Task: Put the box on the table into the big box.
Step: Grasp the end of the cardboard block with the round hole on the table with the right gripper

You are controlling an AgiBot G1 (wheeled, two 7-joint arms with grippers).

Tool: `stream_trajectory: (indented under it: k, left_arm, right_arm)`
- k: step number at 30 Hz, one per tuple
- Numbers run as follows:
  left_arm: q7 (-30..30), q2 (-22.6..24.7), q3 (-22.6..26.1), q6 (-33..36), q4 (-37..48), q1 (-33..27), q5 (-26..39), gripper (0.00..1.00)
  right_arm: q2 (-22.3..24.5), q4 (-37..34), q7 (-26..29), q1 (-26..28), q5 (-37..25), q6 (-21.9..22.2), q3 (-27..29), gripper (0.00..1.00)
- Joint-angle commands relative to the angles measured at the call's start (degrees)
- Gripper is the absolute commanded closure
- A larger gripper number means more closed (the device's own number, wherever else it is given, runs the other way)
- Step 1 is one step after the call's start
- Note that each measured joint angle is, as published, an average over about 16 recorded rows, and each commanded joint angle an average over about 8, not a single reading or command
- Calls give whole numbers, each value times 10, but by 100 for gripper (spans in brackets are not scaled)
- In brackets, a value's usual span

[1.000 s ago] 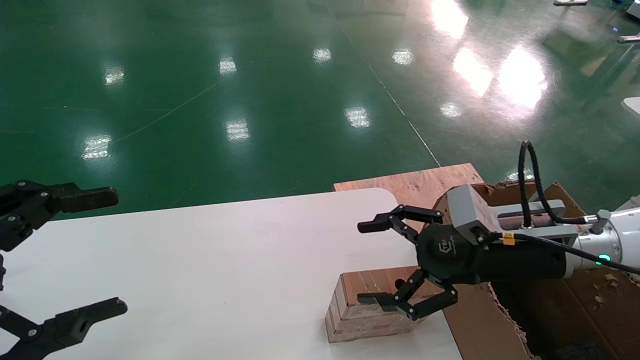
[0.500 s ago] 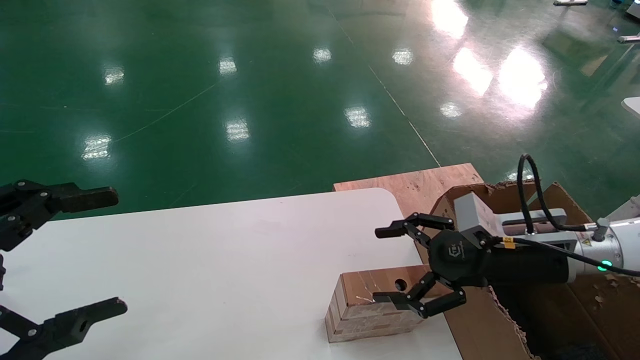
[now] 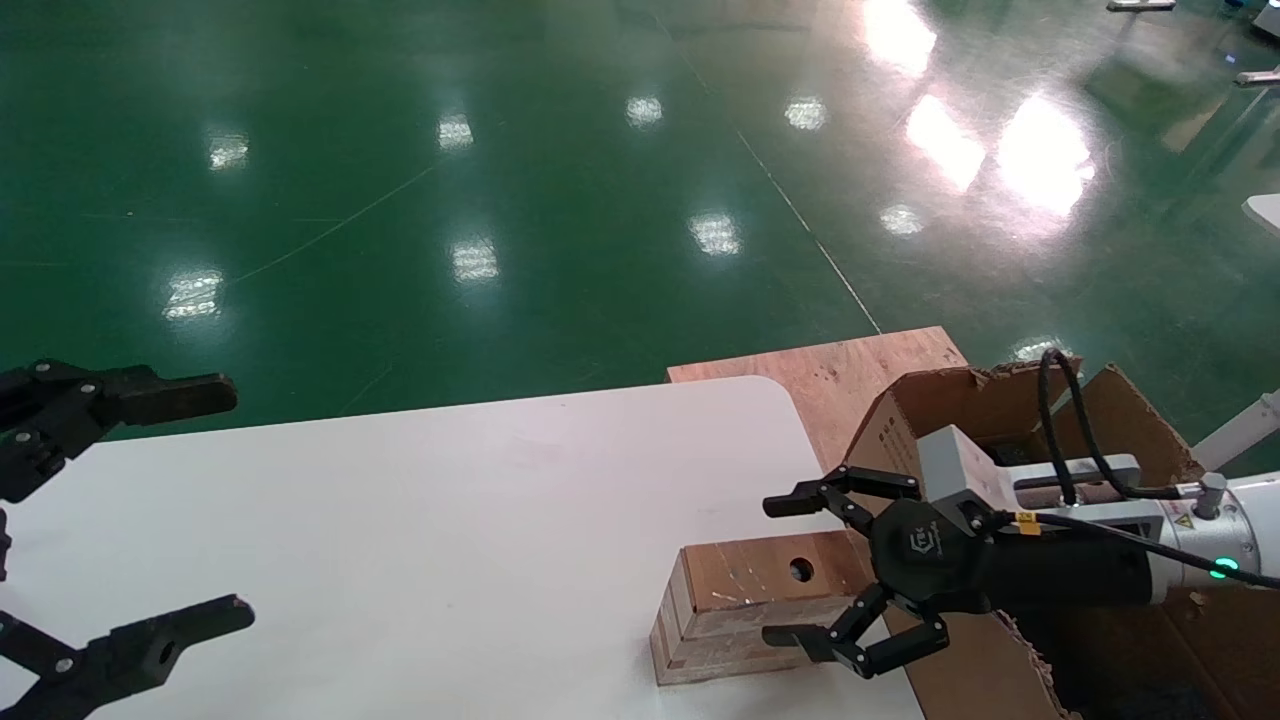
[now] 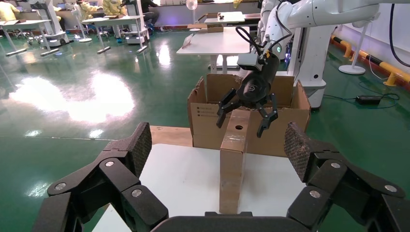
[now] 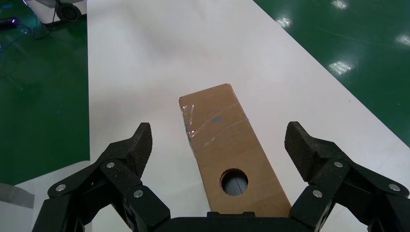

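The small light-brown box [image 3: 740, 590] with a round hole in its top lies on the white table [image 3: 450, 520] near its right edge. It also shows in the left wrist view [image 4: 234, 159] and the right wrist view [image 5: 227, 140]. My right gripper [image 3: 785, 570] is open and straddles the box's right end, one finger on each side, not touching it; in the right wrist view [image 5: 220, 140] the box lies between the open fingers. The big box [image 3: 1000, 400] stands just right of the table, under my right arm. My left gripper [image 3: 225, 500] is open and empty at the far left.
A brown plywood board [image 3: 830, 370] lies behind the table's rounded corner, beside the big box. Shiny green floor lies beyond. The big box's torn flaps rise close to the table's right edge. In the left wrist view the carton [image 4: 208, 121] stands behind the small box.
My right gripper has drawn back to the right and come lower, uncovering the hole in the box's top. The box and my left arm have not moved.
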Motion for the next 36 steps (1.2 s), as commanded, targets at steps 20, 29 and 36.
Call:
stream_trajectory:
  k: [20,29,36]
  left_arm:
    - [0,0,0,0,0,0,0,0]
    - [0,0,0,0,0,0,0,0]
    - [0,0,0,0,0,0,0,0]
  right_arm:
    - [7,-30,-20,24,14,2,-78,0]
    - [8,-47,-30,43,12,2,-105,0]
    - [7,-56,-37,57,16,2,-122,0]
